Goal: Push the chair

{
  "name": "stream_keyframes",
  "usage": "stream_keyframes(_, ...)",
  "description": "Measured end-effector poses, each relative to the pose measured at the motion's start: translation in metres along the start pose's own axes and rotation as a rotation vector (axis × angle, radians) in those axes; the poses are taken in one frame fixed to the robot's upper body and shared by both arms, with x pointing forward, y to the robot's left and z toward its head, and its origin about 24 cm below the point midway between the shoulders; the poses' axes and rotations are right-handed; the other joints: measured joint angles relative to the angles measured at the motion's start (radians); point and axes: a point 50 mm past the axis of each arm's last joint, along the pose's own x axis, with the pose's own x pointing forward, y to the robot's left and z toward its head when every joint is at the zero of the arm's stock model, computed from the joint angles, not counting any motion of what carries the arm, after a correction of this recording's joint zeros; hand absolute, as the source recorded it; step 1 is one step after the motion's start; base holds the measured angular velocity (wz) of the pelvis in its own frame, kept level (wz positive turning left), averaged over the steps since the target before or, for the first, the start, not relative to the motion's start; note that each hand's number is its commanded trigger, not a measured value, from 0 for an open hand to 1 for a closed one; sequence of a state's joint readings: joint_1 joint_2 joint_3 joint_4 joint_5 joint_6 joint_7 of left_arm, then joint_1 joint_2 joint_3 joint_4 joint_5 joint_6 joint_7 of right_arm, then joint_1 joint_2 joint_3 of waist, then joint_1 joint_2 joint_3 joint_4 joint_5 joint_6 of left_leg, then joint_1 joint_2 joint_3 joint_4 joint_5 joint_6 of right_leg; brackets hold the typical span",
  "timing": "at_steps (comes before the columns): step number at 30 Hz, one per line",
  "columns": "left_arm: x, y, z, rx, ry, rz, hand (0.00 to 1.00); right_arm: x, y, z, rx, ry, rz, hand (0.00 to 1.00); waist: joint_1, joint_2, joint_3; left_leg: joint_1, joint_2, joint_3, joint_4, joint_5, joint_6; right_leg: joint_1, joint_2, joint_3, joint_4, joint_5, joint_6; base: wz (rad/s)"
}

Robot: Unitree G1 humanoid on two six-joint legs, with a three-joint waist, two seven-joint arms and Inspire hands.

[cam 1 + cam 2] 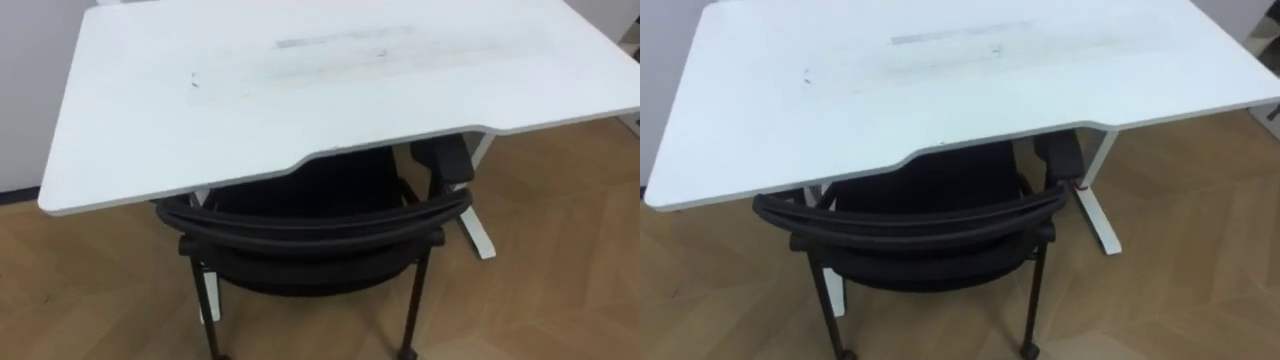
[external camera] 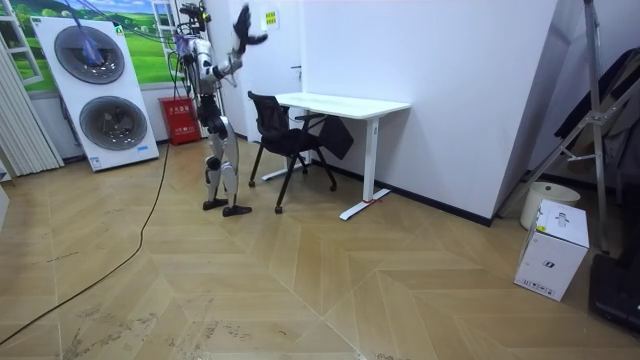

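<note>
Chair (image 1: pixel 310 235): black, on castors. Its seat sits under the near edge of the desk (image 1: pixel 300 90), and the curved back rail stands just outside that edge, on the robot's side. One armrest (image 1: pixel 445 160) already reaches beneath the desk top, close to the desk's white leg (image 1: pixel 478 225).

Judgement: the chair looks partly tucked, with some travel left before the back rail meets the desk edge.

To do the step well:
- Set your contact at the middle of the back rail, not toward either end, so the castors roll straight and the chair does not swing.
- Push level and toward the far side of the desk. Pressing downward may tip the frame.
- Go slowly and watch the armrest beside the desk leg. That is the likeliest place for it to catch.
- Stop when the rail comes up to the desk edge.

Hand (image 2: pixel 247 28): in the room view the robot stands behind the chair, on the side away from the desk, with one arm lifted high above desk level. I take this to be the right hand, though at this range I am not sure. It is well apart from the chair and touches nothing. You can tell from here that its fingers are spread.
</note>
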State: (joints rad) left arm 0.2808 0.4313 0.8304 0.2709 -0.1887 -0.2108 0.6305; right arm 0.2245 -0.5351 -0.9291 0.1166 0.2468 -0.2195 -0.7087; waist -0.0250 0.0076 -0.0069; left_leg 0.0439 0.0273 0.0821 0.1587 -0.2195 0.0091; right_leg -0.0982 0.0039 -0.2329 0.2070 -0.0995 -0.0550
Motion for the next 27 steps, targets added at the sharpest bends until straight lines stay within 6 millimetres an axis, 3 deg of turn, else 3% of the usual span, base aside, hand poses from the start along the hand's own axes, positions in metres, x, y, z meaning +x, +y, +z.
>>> stream_keyframes(1, -0.008, 0.011, -0.028, 0.014, 0.132, 0.035, 0.0, -0.011, -0.021, -0.033, -0.047, 0.164, -0.035, 0.0, 0.008, 0.007, -0.0045, 0.0, 0.001, 0.001, -0.001, -0.005, 0.001, -0.002, 0.001, 0.001, 0.004, -0.003, 0.001, -0.06)
stream_keyframes(2, -0.014, 0.018, -0.043, 0.021, 0.208, 0.056, 0.0, -0.019, -0.032, -0.049, -0.06, 0.254, -0.058, 0.0, 0.01, 0.008, -0.0061, 0.0, 0.001, 0.001, -0.001, -0.006, 0.001, -0.005, 0.0, 0.001, 0.009, -0.006, 0.002, -0.04)
stream_keyframes(4, -0.047, 0.052, -0.101, 0.094, 0.498, 0.159, 0.0, -0.071, -0.092, -0.108, -0.172, 0.591, -0.155, 0.0, 0.037, 0.019, -0.0105, 0.0, 0.002, -0.001, 0.007, -0.017, 0.001, -0.008, 0.002, 0.008, 0.018, -0.014, 0.002, -0.06)
stream_keyframes(5, -0.058, 0.064, -0.115, 0.121, 0.573, 0.193, 0.0, -0.087, -0.108, -0.121, -0.206, 0.679, -0.183, 0.0, 0.04, 0.023, -0.0139, 0.0, 0.004, -0.002, 0.008, -0.019, 0.001, -0.007, 0.002, 0.007, 0.02, -0.017, 0.003, 0.0)
stream_keyframes(6, -0.085, 0.09, -0.139, 0.192, 0.708, 0.25, 0.0, -0.118, -0.138, -0.142, -0.295, 0.83, -0.224, 0.0, 0.042, 0.024, -0.0188, 0.001, 0.01, -0.002, 0.009, -0.024, 0.003, -0.007, 0.0, 0.006, 0.024, -0.024, 0.007, 0.04)
stream_keyframes(7, -0.115, 0.119, -0.157, 0.276, 0.829, 0.289, 0.0, -0.15, -0.166, -0.154, -0.381, 0.961, -0.249, 0.0, 0.044, 0.036, -0.0293, 0.005, 0.009, -0.002, 0.014, -0.032, 0.005, -0.005, -0.002, 0.006, 0.033, -0.032, 0.01, 0.04)
stream_keyframes(8, -0.147, 0.146, -0.17, 0.353, 0.949, 0.328, 0.0, -0.183, -0.191, -0.162, -0.457, 1.092, -0.276, 0.0, 0.045, 0.042, -0.0331, 0.014, 0.009, -0.002, 0.019, -0.039, 0.007, 0.005, -0.004, 0.007, 0.037, -0.039, 0.013, 0.0)
stream_keyframes(9, -0.162, 0.159, -0.174, 0.387, 1.006, 0.346, 0.0, -0.2, -0.202, -0.164, -0.498, 1.16, -0.286, 0.0, 0.046, 0.046, -0.0315, 0.019, 0.01, -0.003, 0.024, -0.044, 0.008, 0.012, -0.004, 0.005, 0.038, -0.042, 0.015, 0.06)
stream_keyframes(10, -0.188, 0.181, -0.178, 0.458, 1.103, 0.361, 0.0, -0.231, -0.219, -0.165, -0.57, 1.284, -0.283, 0.0, 0.043, 0.049, -0.0309, 0.023, 0.009, -0.004, 0.035, -0.051, 0.009, 0.016, -0.008, 0.004, 0.054, -0.055, 0.017, 0.08)
stream_keyframes(12, -0.222, 0.205, -0.179, 0.535, 1.236, 0.366, 0.0, -0.269, -0.233, -0.162, -0.633, 1.436, -0.254, 0.0, 0.04, 0.044, -0.0314, 0.026, 0.006, -0.007, 0.051, -0.062, 0.011, 0.015, -0.018, -0.001, 0.079, -0.073, 0.02, 0.11)
stream_keyframes(14, -0.251, 0.216, -0.179, 0.568, 1.356, 0.347, 0.0, -0.29, -0.234, -0.161, -0.67, 1.531, -0.186, 0.0, 0.036, 0.041, -0.0291, 0.036, 0.001, -0.009, 0.051, -0.066, 0.01, 0.022, -0.026, -0.002, 0.089, -0.078, 0.023, 0.07)
stream_keyframes(16, -0.276, 0.212, -0.181, 0.628, 1.474, 0.199, 0.0, -0.307, -0.219, -0.165, -0.724, 1.616, -0.006, 0.0, 0.042, 0.037, -0.0256, 0.04, -0.002, -0.01, 0.059, -0.065, 0.012, 0.031, -0.027, -0.002, 0.083, -0.068, 0.024, 0.0)
stream_keyframes(20, -0.286, 0.192, -0.187, 0.659, 1.536, -0.064, 0.0, -0.317, -0.184, -0.175, -0.749, 1.644, 0.288, 0.0, 0.057, 0.036, -0.0227, 0.037, -0.004, -0.019, 0.076, -0.068, 0.018, 0.048, -0.029, -0.011, 0.065, -0.056, 0.03, 0.07)
stream_keyframes(25, -0.288, 0.134, -0.197, 0.662, 1.533, -0.422, 0.0, -0.325, -0.12, -0.185, -0.657, 1.611, 0.593, 0.0, 0.057, 0.037, -0.0144, 0.02, -0.008, -0.038, 0.077, -0.056, 0.03, 0.056, -0.031, -0.031, 0.029, -0.031, 0.033, 0.11)
stream_keyframes(27, -0.287, 0.116, -0.199, 0.663, 1.508, -0.527, 0.0, -0.329, -0.103, -0.185, -0.612, 1.611, 0.67, 0.0, 0.052, 0.034, -0.0088, 0.019, -0.008, -0.041, 0.076, -0.052, 0.03, 0.06, -0.03, -0.037, 0.024, -0.03, 0.033, 0.06)
